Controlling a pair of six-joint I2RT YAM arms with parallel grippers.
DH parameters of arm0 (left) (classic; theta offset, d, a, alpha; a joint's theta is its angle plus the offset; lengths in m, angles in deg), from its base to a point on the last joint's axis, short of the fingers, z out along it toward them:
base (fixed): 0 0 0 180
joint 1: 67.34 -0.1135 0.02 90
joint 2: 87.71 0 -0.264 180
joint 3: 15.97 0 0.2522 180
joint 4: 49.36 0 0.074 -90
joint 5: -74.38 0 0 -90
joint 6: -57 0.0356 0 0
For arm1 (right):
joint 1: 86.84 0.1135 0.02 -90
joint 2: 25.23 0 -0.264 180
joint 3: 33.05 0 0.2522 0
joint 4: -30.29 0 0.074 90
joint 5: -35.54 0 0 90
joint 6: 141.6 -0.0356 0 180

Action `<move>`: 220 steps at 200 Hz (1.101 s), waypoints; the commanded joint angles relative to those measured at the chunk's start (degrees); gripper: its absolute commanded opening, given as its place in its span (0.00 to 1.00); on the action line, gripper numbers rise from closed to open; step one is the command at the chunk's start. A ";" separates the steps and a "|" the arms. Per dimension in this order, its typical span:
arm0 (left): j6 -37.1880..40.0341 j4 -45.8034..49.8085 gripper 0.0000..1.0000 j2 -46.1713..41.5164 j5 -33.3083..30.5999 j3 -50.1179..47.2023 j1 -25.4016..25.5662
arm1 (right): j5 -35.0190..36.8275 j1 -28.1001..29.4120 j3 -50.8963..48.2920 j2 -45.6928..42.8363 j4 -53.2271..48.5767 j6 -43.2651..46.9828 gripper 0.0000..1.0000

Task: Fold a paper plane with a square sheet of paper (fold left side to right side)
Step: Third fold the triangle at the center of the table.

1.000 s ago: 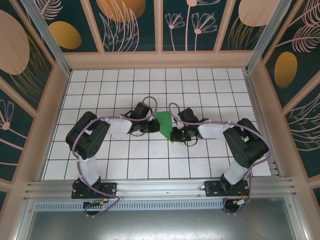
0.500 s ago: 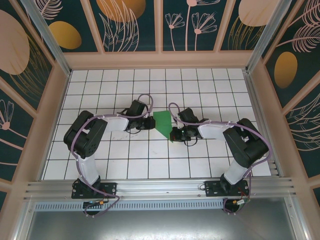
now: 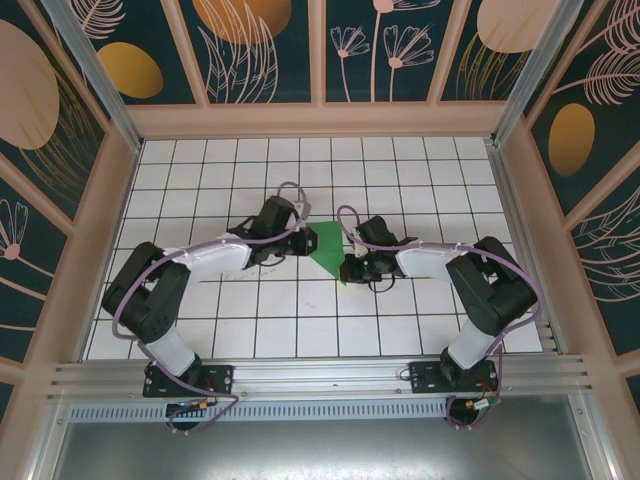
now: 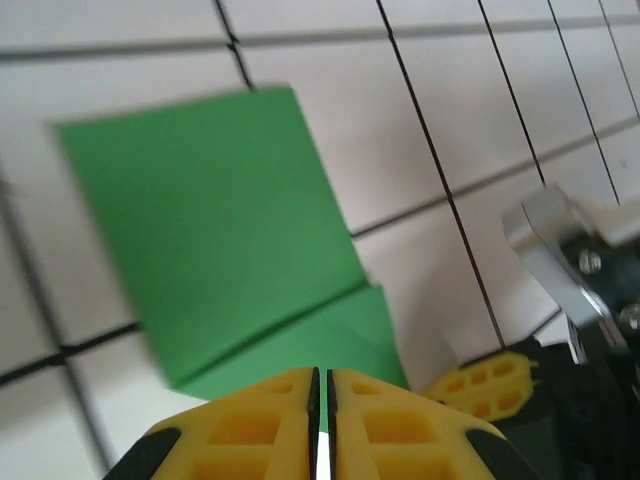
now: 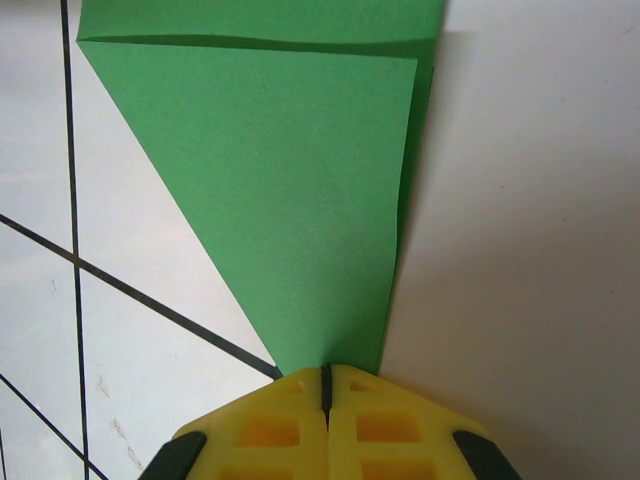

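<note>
paper (image 3: 325, 245): bright green, matte and unmarked, folded into a pointed wedge; it lies flat near the middle of the surface, between the two grippers, its wide end toward the back wall and its narrow end toward the right gripper.
folds: in the right wrist view the paper (image 5: 290, 180) shows a triangular flap over a lower layer, with a sharp crease across the far end and a thin strip of the under layer along the right edge; in the left wrist view the paper (image 4: 230, 220) is blurred and has a slanted crease close to the fingertips.
left gripper (image 3: 303, 243): at the paper's left edge; its yellow ribbed fingers (image 4: 250, 430) stand almost together with only a thin slit, and nothing is seen between them.
right gripper (image 3: 347, 271): fully closed (image 5: 326, 378) right at the paper's narrow tip; whether the tip is pinched I cannot tell.
obstruction: from above, the right gripper's black body covers the tip.
surface (image 3: 400, 330): white square tiles with dark grid lines, bare around the paper.
surroundings: purple cables (image 3: 290, 192) loop over both arms; a ribbed metal rail (image 3: 320, 375) carries the bases; dark teal wall panels (image 3: 270, 50) carry peach leaves and flowers.
</note>
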 commanded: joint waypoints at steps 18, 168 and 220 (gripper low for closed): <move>-2.22 -2.26 0.15 6.90 3.57 2.18 1.59 | 4.09 0.19 -2.26 1.59 -8.35 0.75 0.00; -0.53 0.51 0.14 14.04 -1.75 2.87 1.79 | 2.35 1.42 2.73 -4.38 -8.82 -1.36 0.00; -0.44 0.65 0.14 14.04 -2.99 2.83 1.83 | 2.08 3.23 5.24 -3.18 -5.63 -5.74 0.00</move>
